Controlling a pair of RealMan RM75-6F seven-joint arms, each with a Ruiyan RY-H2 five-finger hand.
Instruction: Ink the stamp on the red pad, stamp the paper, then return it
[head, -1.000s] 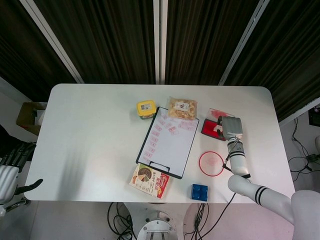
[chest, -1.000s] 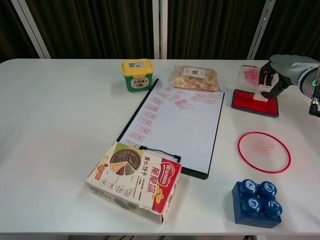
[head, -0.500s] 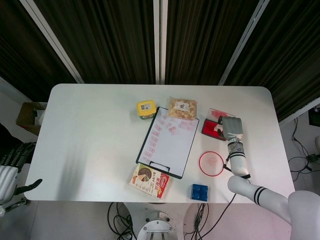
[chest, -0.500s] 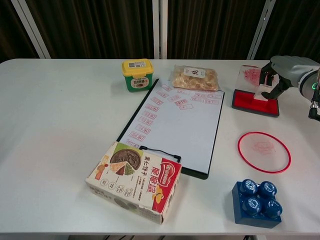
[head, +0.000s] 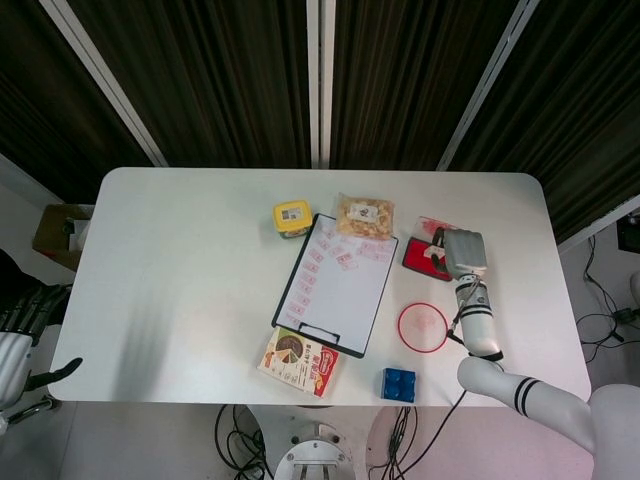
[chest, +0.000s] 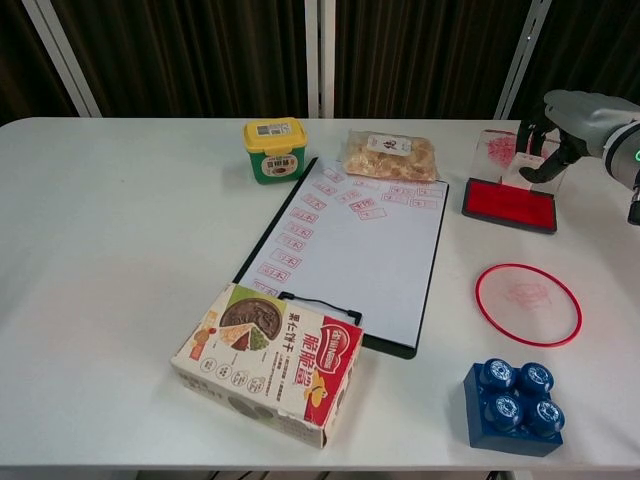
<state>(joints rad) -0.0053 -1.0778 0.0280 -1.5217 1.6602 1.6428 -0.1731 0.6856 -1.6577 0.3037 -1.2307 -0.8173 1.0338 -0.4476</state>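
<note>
White table (head: 180, 260), right hand (chest: 575, 115) fingers gripping stamp (chest: 548, 168) above red pad (chest: 508, 203) (left hand (head: 18, 350) head-view only, fingers spread)

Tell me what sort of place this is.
Probably a robot test or data-collection room, not an office: a white table before dark curtains, cables on the floor, and unrelated props such as a clipboard, snack box and blue brick.

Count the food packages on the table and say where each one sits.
3. A yellow-lidded green tub beyond the clipboard's far-left corner; a clear snack bag at its far edge; a printed box at its near end. None appears hidden.
</note>
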